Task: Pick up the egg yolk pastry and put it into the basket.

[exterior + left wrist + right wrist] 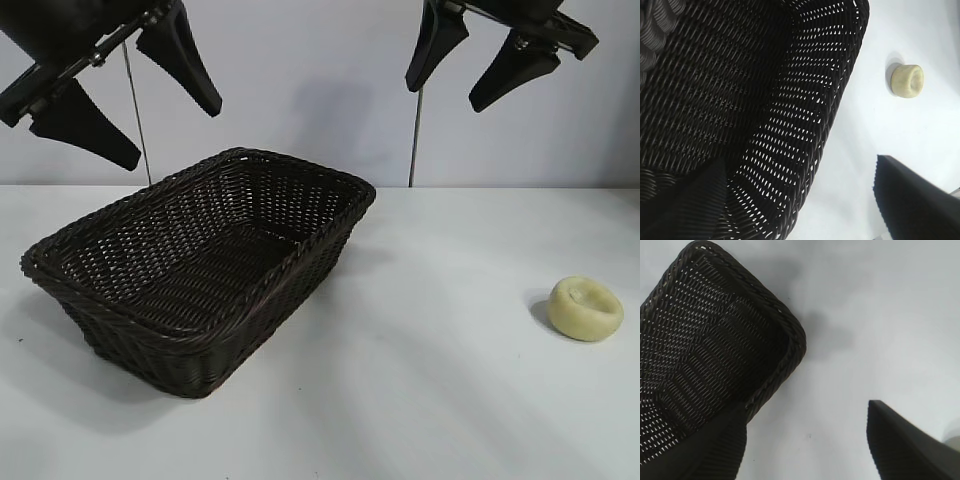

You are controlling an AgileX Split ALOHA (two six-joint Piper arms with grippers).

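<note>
Exterior view. One dark brown woven wicker basket [200, 265] on a white table [430, 380], left of centre, set at an angle, nothing visible inside. One egg yolk pastry [585, 308], pale yellow with a dimpled top, on the table at the right edge, well apart from the basket, bare tabletop between the two. Left gripper [130, 95] raised at upper left, above the basket's far left corner, fingers spread, nothing between them. Right gripper [480, 60] raised at upper right, above the table behind the pastry, fingers likewise spread and holding nothing. Two thin upright rods against the pale back wall [300, 90], one behind each gripper.

Left wrist view. Basket [740, 100] filling most of the frame, seen from above: weave of floor and sloping wall in detail, light through the gaps. Pastry [907, 81] beyond the basket's rim on the white table [900, 135], nothing in the way. Two ribbed dark fingertips [912, 200] wide apart, one over the basket, one over the table.

Right wrist view. One corner of the basket [715, 355] with its braided rim, and bare table [880, 320]. Pastry not seen here, unlike in the other two views. Two dark fingertips [905, 440] apart, nothing between.
</note>
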